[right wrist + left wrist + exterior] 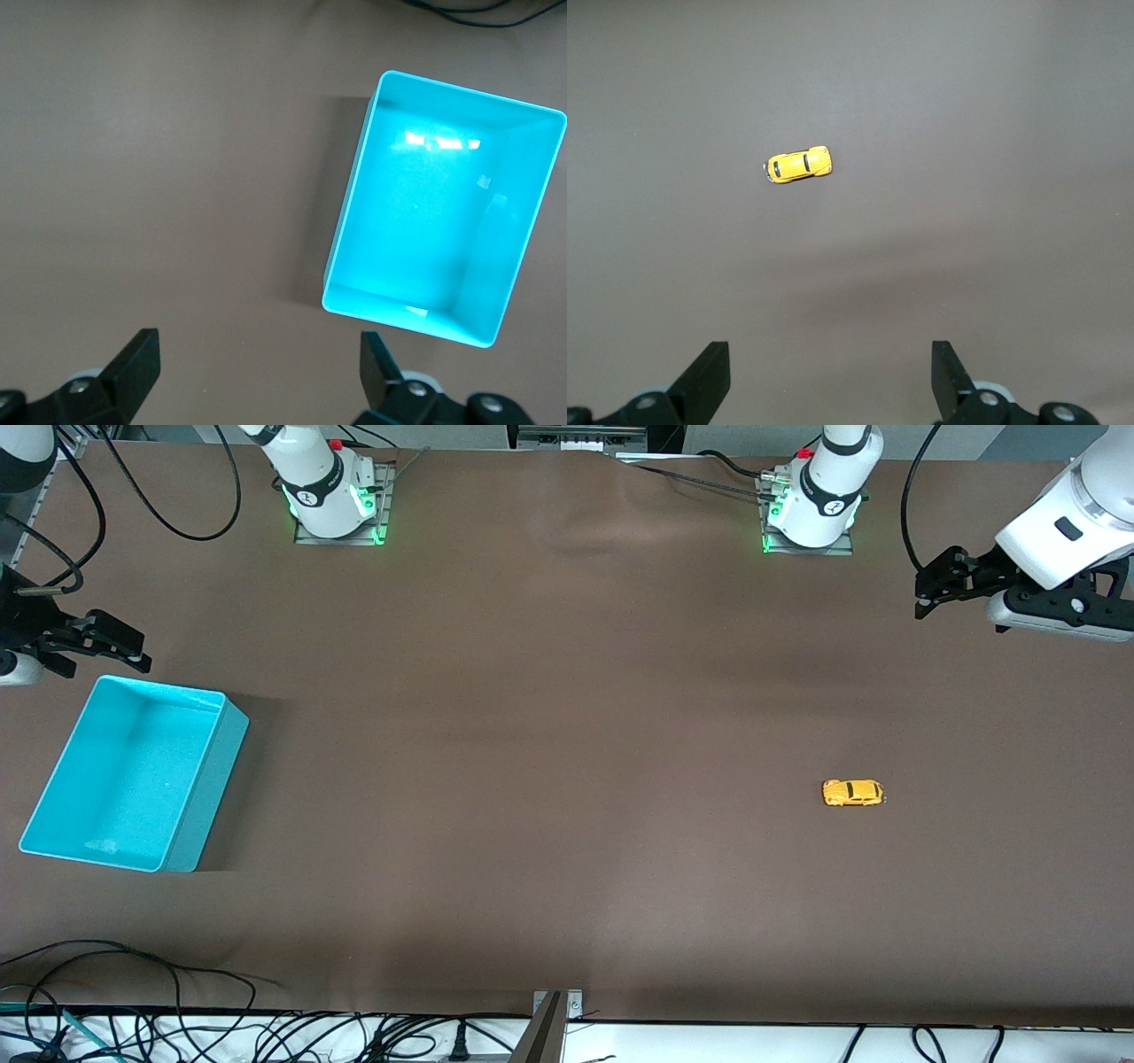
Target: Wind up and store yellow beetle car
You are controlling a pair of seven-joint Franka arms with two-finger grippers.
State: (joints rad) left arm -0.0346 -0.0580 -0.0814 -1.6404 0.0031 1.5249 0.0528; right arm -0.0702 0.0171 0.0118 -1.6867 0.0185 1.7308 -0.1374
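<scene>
Spread wide and empty, the two black fingertips (709,372) of the left gripper (941,589), raised above bare brown tabletop (567,717) at the left arm's end of the table. Spread just as wide, holding nothing, the right gripper (120,646), poised by the rim of the open turquoise plastic bin (190,828) at the right arm's end and apparently waiting. Ahead of the left jaws in the left wrist view, and apart from them, the tiny yellow beetle car (853,793) with rounded body and dark windows, upright on its wheels on the tabletop, nearer the front camera than the spot under the left gripper. Long axis of the car running roughly along the table's length (close to parallel with the line between the left fingertips, and so probably calling for a wrist turn, or a grasp across the ends, before any closing). Clearly the nearer arm: the left, with the car well apart from the bin and from the right gripper. Turquoise bin empty in the right wrist view, walls bright, floor bare. Task judged at its very start: car untouched, neither wound nor stored. Next move likely a descent of the left gripper toward the car, with a small, slippery body easy to nudge away.
</scene>
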